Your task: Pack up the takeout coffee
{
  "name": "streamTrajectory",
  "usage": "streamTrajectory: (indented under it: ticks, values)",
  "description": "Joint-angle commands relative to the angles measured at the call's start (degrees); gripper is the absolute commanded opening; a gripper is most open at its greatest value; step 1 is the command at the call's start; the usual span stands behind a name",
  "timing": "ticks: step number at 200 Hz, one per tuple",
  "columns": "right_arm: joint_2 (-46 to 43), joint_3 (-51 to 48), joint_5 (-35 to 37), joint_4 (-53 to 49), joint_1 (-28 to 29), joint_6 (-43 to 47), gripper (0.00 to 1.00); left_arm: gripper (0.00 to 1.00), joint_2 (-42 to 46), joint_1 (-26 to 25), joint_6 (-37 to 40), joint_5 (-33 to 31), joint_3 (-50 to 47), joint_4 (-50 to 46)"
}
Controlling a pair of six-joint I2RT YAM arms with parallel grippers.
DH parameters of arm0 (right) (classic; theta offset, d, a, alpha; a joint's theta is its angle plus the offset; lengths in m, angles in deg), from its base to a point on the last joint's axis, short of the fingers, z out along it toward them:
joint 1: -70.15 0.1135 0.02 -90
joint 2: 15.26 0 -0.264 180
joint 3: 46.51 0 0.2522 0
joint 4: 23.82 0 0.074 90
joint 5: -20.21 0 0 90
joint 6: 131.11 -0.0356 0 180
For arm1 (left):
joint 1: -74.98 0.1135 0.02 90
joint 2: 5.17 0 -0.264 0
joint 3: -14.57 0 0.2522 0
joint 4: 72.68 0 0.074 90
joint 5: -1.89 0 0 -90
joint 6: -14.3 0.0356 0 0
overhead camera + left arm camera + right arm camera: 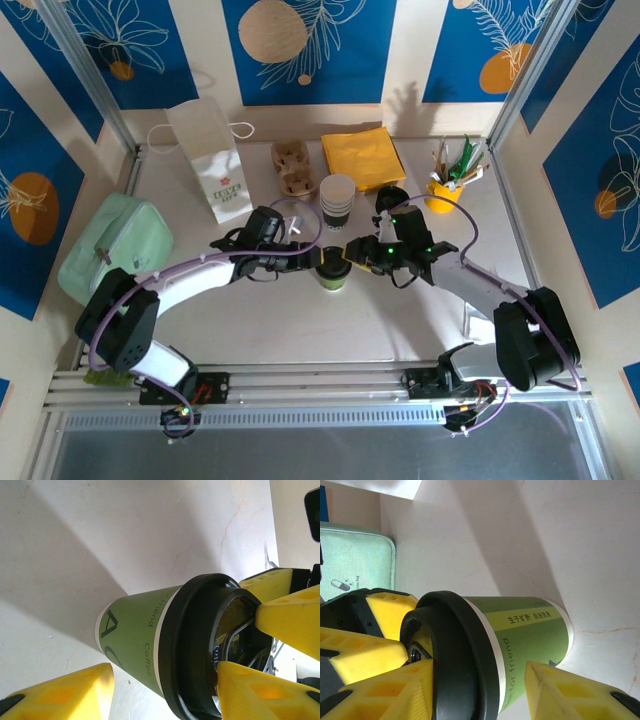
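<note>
The takeout coffee (333, 272) stands mid-desk (300, 330): green-sleeved cup, black lid, printed "Coffee" and "for friend". My left fingers (55, 692) and my right fingers (560, 685) straddle it half-spread; whether either pair grips it, I cannot tell.

The cup (137, 635) is green with dark lettering, its lid (192, 645) black; the fingers (380, 652) are yellow, the counter (400, 320) white.
</note>
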Motion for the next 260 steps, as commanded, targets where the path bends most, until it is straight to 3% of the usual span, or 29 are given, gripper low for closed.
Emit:
streamTrajectory:
  ticks: [1, 123, 206, 260]
  values:
    - [-0.84, -1.25, 2.09, -4.63, -0.02, 0.0, 0.49, 0.55, 0.23, -0.51, 0.65, 0.03, -0.79, -4.68]
    - [-1.77, 4.12, 1.02, -6.85, 1.45, -0.42, 0.5, 0.56, -0.38, -2.12, 0.75, 0.34, 5.35, -6.43]
    - [-4.44, 2.4, 2.21, -8.15, 1.6, -0.27, 0.5, 0.57, -0.63, -2.4, 0.36, 0.87, 4.29, -5.32]
    - [-1.68, 0.86, 2.23, -7.62, 1.63, -0.22, 0.5, 0.56, -2.99, -2.36, -1.75, -0.15, 2.68, -4.35]
